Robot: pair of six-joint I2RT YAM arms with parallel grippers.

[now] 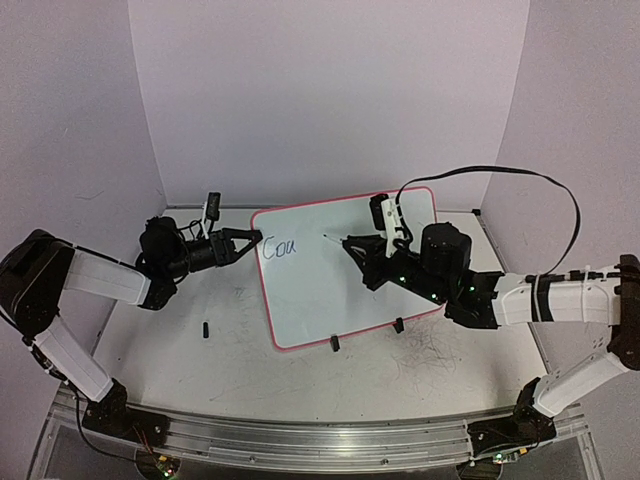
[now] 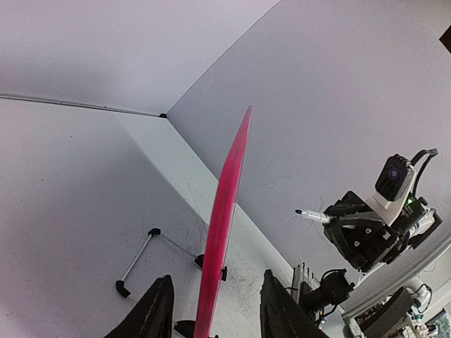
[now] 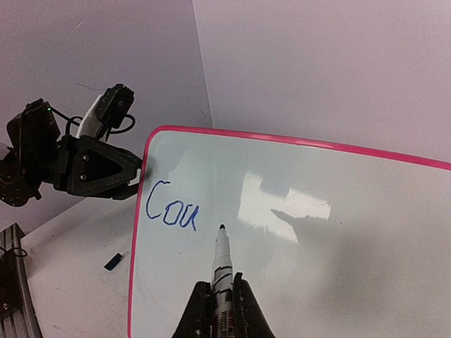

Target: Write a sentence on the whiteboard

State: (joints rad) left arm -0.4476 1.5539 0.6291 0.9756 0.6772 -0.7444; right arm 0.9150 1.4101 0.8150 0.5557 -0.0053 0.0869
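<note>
The whiteboard (image 1: pixel 345 285) stands tilted mid-table, with a pink rim and two black clip feet (image 1: pixel 334 344). Blue letters "Cou" (image 1: pixel 279 247) are at its upper left, and also show in the right wrist view (image 3: pixel 171 207). My right gripper (image 1: pixel 352 247) is shut on a white marker (image 3: pixel 223 264). The marker tip (image 3: pixel 222 228) is just right of and below the letters. In the left wrist view the marker (image 2: pixel 313 215) is off the board's face. My left gripper (image 1: pixel 252 238) straddles the board's left rim (image 2: pixel 224 211). Its fingers are apart, with gaps on both sides.
A small black cap (image 1: pixel 205 329) lies on the tabletop left of the board, and also shows in the right wrist view (image 3: pixel 112 261). A wire prop with black ends (image 2: pixel 137 264) lies behind the board. Lilac walls enclose the table. A black cable (image 1: pixel 530 180) arcs over the right arm.
</note>
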